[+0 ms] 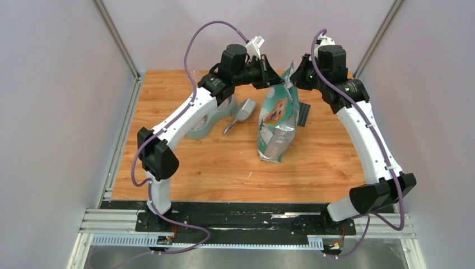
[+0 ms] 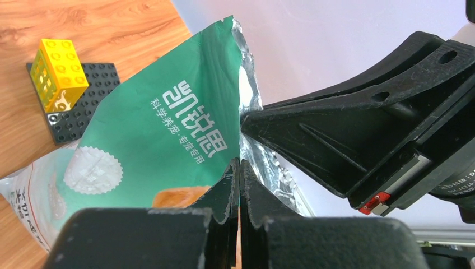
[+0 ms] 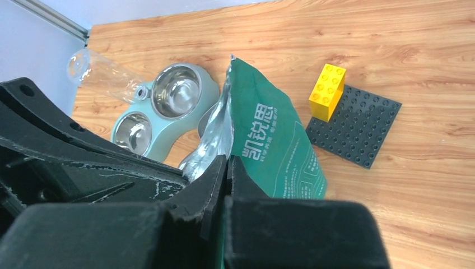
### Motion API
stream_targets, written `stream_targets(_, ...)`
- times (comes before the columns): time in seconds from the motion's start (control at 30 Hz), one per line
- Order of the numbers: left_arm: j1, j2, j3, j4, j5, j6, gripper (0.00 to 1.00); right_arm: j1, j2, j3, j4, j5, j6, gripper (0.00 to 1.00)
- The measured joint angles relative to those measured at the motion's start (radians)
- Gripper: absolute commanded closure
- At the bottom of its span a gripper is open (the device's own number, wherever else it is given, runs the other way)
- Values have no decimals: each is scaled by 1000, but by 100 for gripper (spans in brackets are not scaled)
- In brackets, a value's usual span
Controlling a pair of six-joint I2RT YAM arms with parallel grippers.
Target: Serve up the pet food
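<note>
1. A bench (image 1: 213,162) of orange-brown wood grain filled the middle of the top view, with a black strip and metal rails along its lower edge where both arms were bolted.
2. Pale lilac walls (image 1: 56,112) closed in the left, right and upper sides of that view.
3. A green-and-white bag (image 1: 275,120) stood on its base near the centre of the bench. Its long axis ran from the base, lower in the frame, up to the mouth at upper centre, so it stood roughly upright.
4. The mouth pointed upward and its silver foil lining showed along the torn edge.
5. The pet food itself showed in no view, so its place and heading could not be told.
6. The left tool (image 1: 278,80) was clenched on the left side of the bag's mouth.
7. The right tool (image 1: 295,78) was clenched on the opposite side of the mouth, close to the left tool.
8. A grey scoop (image 1: 242,112) lay just left of the bag, beside a teal double bowl (image 1: 197,133).
9. In the right wrist view a clear bottle (image 3: 101,73) lay at the bowl's upper left.
10. A yellow brick (image 3: 327,91) stood on a dark studded plate (image 3: 358,126) right of the bag.
</note>
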Motion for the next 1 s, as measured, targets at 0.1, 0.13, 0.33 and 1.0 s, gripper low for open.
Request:
stream_targets(0.1, 3, 0, 0, -2, 0, 5, 100, -1, 10, 17, -25, 23, -17, 100)
stream_targets(0.13, 5, 0, 0, -3, 1, 7, 100, -1, 15, 26, -38, 36, -24, 100)
stream_targets(0.33, 6, -7, 0, -37, -9, 48, 100, -1, 41, 63, -106, 144, -54, 100)
stream_targets(1.0, 18, -65, 123, -188, -151, 237, 100, -16, 42, 130, -125, 121, -184, 70)
